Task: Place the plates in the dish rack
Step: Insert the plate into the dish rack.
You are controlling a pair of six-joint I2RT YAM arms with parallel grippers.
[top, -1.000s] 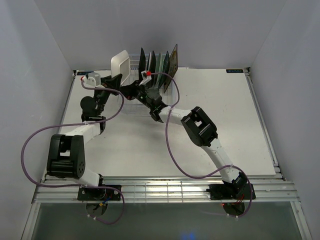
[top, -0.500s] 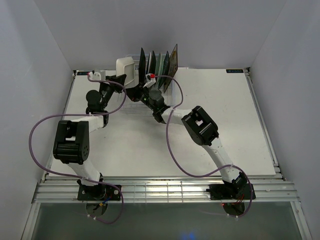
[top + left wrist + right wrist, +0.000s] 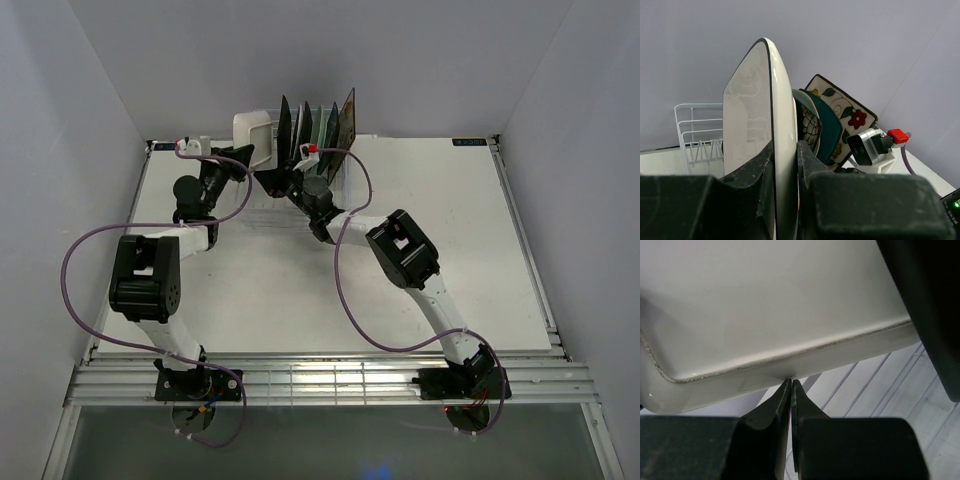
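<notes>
Two arms reach across the white table [image 3: 450,250] to the dish rack [image 3: 690,122] at its far edge. The rack (white wire, clearest from the left wrist) carries a row of plates standing on edge, among them a teal plate [image 3: 832,132] and a cream floral plate [image 3: 845,110]. The white rectangular plate [image 3: 752,130] stands upright at the left end of this row, just beside the nearest racked plate; whether it sits in a slot cannot be determined. The left gripper [image 3: 785,170] clamps its near side edge, one finger on each face. The right gripper [image 3: 791,390] has both fingers pressed together, tips against the plate's rim.
</notes>
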